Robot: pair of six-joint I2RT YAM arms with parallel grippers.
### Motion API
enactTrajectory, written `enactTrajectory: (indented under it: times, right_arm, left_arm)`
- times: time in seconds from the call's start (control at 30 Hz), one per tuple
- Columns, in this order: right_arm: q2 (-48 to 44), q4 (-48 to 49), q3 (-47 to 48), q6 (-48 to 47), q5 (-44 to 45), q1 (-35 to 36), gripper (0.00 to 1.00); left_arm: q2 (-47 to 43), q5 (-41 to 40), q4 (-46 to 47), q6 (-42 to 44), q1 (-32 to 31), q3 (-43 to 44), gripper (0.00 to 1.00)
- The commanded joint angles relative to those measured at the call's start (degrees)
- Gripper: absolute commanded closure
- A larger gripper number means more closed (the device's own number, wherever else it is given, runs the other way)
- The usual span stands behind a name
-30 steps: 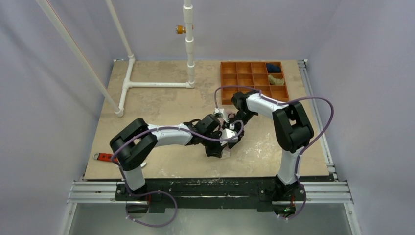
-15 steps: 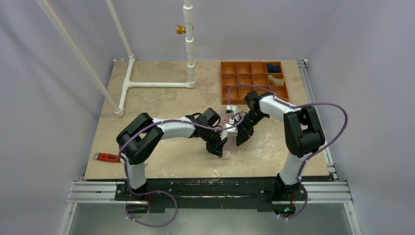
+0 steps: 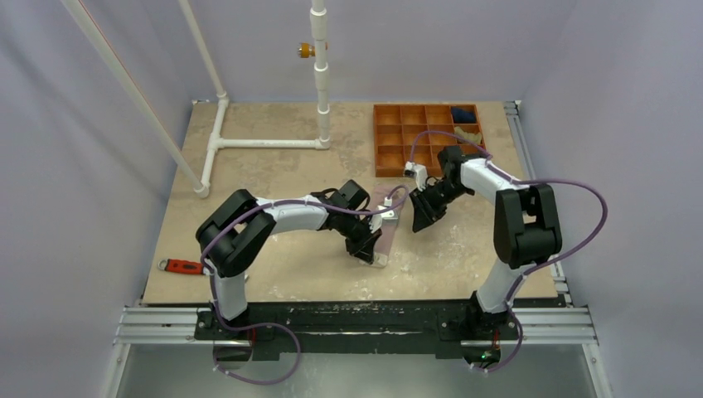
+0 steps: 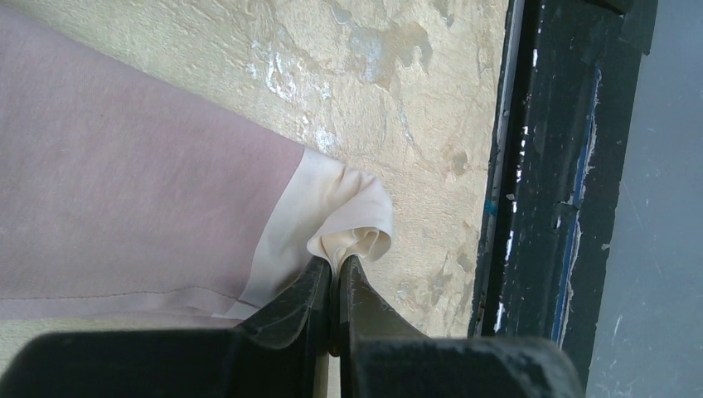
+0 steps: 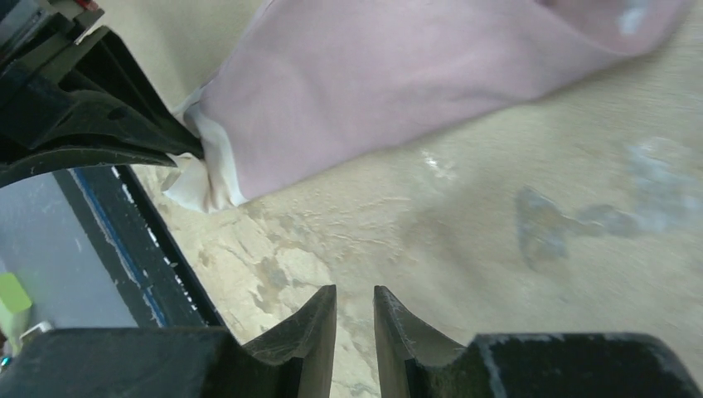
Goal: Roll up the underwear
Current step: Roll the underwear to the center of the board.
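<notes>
Pink underwear [image 3: 387,225] lies on the desk [image 3: 282,178], front and centre. My left gripper [image 4: 336,278] stays clenched on its cream corner. My right gripper [image 5: 355,323], narrowly parted and empty, has withdrawn rightward. Rolling appears not yet begun.

One underwear [image 3: 386,222] on one counter [image 3: 273,178]. Two arms: left arm [image 3: 290,217], right arm [image 3: 497,186]. One tray [image 3: 388,116] holds two bundles — blue bundle [image 3: 463,114], olive bundle [image 3: 471,131]. One tool [image 3: 181,266], one pipe frame [image 3: 265,143].
</notes>
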Motion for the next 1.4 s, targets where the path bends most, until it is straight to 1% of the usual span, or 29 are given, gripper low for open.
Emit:
enactTrajectory:
  times: [0.0, 0.13, 0.33, 0.5, 0.57, 0.67, 0.73, 0.8, 0.83, 0.9, 0.93, 1.1, 1.2, 1.37]
  right_arm:
    - [-5.90, 3.43, 0.21, 2.18, -0.36, -3.65, 0.76]
    - [-10.44, 6.69, -1.92, 3.78, -0.29, -5.48, 0.77]
    - [-20.71, 11.97, -7.12, 3.23, 0.62, -5.50, 0.76]
    - [-25.47, 11.02, -9.22, -1.22, 0.58, -4.92, 0.76]
    - [-26.84, 10.39, -9.99, -3.49, 1.12, -3.67, 0.75]
    - [-28.14, 11.22, -11.86, -4.88, 4.45, 1.21, 0.74]
    - [-29.62, 13.50, -13.59, -4.19, 7.66, 5.21, 0.72]
    - [-31.70, 15.99, -15.15, -3.22, 11.10, 8.80, 0.68]
    - [-32.33, 17.36, -15.90, -2.99, 12.71, 10.65, 0.65]
    - [-32.92, 18.43, -16.31, -2.75, 15.62, 14.29, 0.56]
    - [-33.03, 18.74, -16.42, -2.60, 16.85, 16.19, 0.55]
    - [-32.48, 21.59, -17.78, -1.22, 23.55, 25.54, 0.55]
    - [-30.69, 23.09, -18.81, -1.24, 27.18, 30.97, 0.56]
    - [-27.39, 26.16, -20.64, -1.73, 31.95, 38.54, 0.58]
  left_arm:
    - [0.12, 2.83, 0.45, -0.50, 0.29, 1.55, 1.00]
    - [3.03, 6.89, -1.80, -2.84, 1.99, 4.45, 1.00]
    - [10.45, 13.88, -9.95, -5.77, 4.74, 13.22, 1.00]
    - [15.83, 17.44, -15.57, -7.40, 6.08, 19.11, 1.00]
    - [17.44, 18.17, -17.33, -7.92, 6.27, 20.92, 1.00]
    - [19.50, 19.10, -19.42, -9.05, 6.31, 23.19, 1.00]
    - [20.47, 19.48, -19.95, -10.23, 6.66, 23.82, 1.00]
    - [21.24, 19.43, -20.28, -10.57, 7.09, 24.13, 1.00]
    - [21.72, 19.31, -20.51, -12.37, 7.20, 24.29, 1.00]
    - [22.57, 19.36, -20.95, -13.36, 7.57, 24.69, 1.00]
    - [23.02, 19.25, -21.11, -14.00, 7.79, 24.87, 1.00]
    - [25.17, 19.08, -22.03, -16.32, 8.40, 26.05, 1.00]
    - [26.85, 19.64, -24.54, -16.99, 8.40, 27.92, 1.00]
    - [28.24, 19.77, -26.22, -17.66, 8.41, 29.86, 1.00]
